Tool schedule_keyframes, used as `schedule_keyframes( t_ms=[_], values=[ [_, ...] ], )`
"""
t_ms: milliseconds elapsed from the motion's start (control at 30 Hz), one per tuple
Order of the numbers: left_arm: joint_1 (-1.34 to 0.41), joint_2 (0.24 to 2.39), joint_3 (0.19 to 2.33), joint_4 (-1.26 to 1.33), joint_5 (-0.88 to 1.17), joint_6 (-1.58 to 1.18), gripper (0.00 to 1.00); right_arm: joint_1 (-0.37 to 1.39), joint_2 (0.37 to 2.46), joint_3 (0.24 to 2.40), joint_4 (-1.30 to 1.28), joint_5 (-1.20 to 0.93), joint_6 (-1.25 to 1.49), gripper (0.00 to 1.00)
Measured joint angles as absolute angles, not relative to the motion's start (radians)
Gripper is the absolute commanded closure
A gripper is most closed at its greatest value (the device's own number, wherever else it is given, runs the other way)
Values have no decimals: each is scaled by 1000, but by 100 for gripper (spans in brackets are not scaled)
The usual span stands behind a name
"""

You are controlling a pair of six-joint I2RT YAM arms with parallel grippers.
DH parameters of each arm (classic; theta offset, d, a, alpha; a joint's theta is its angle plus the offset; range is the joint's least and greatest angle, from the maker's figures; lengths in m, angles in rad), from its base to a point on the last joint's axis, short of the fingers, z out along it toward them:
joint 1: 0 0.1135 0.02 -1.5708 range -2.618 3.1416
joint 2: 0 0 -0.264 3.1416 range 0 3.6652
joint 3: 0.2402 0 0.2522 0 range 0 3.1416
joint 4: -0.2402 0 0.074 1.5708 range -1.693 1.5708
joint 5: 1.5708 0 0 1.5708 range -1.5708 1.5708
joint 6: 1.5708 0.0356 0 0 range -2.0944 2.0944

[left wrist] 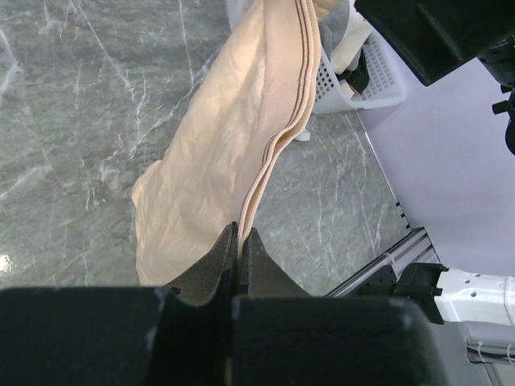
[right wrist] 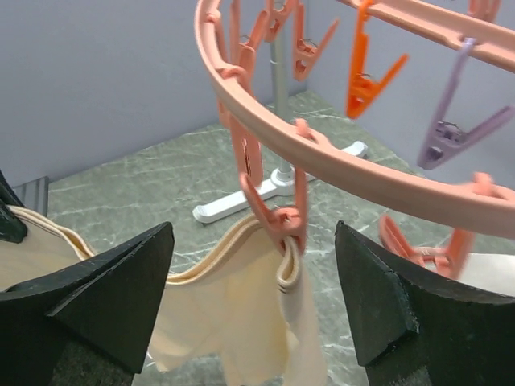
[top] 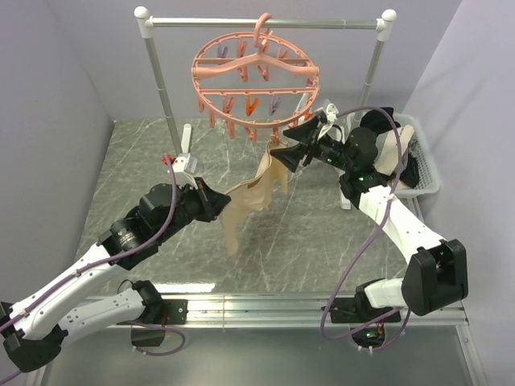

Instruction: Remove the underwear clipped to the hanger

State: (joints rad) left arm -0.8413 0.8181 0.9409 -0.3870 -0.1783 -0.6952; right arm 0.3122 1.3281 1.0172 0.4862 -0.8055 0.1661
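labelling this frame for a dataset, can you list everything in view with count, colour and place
underwear: one, cream-beige, hanging from a hanger clip, stretched toward the left
hanger: one, salmon-pink ring, hooked on the rail
clips: many, pink, orange and purple, dangling from the ring
rail: one, silver with white caps, back of table
basket: one, white, far right, cream fabric inside
table: one, grey marbled, under everything
left claw: one, black, shut on the underwear's edge
right claw: one, black, open at the holding clip
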Motion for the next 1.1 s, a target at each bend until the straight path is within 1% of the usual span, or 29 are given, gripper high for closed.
schedule_keyframes(
  t_ms=[133,233,267,333,367,433,467,500,533,567,633,667,700,733,767,867,1000,1033,1067,1100],
  values=[
    [-841,818,941,-387,-172,-697,99,335,1345,1029,486,-795,162,17],
    [-841,817,941,-387,-168,-696,99,347,1365,1042,487,-773,162,27],
    [-841,816,941,-387,-165,-697,99,350,1372,1047,487,-768,162,33],
    [-841,814,941,-387,-162,-697,99,354,1391,1063,487,-759,169,40],
    [-841,813,941,-387,-160,-697,99,356,1403,1075,487,-752,170,48],
    [-841,813,941,-387,-154,-697,99,358,1426,1096,488,-744,180,56],
    [-841,813,941,-387,-153,-697,99,358,1433,1103,493,-739,187,67],
    [-841,813,941,-387,-152,-697,99,358,1441,1108,498,-736,191,68],
    [-841,813,941,-387,-151,-697,99,358,1446,1109,509,-729,202,73],
    [-841,812,941,-388,-150,-697,99,358,1449,1109,516,-722,212,83],
    [-841,809,941,-389,-150,-697,99,359,1453,1109,529,-715,224,93],
    [-841,806,941,-390,-151,-697,99,360,1454,1109,534,-711,233,100],
    [-841,803,941,-392,-151,-697,100,360,1455,1109,539,-708,241,100],
    [-841,800,941,-395,-151,-697,99,360,1455,1109,543,-706,247,99],
    [-841,798,941,-397,-151,-697,99,360,1455,1109,547,-704,251,92],
    [-841,796,941,-404,-151,-697,99,361,1455,1109,548,-697,263,41],
    [-841,796,941,-409,-151,-697,99,362,1445,1110,501,-664,264,12],
    [-841,796,941,-409,-151,-697,99,363,1433,1103,490,-641,264,11],
    [-841,797,941,-409,-151,-697,99,363,1414,1087,483,-623,265,5],
    [-841,799,941,-408,-151,-697,99,364,1386,1066,477,-606,266,4]
  ],
)
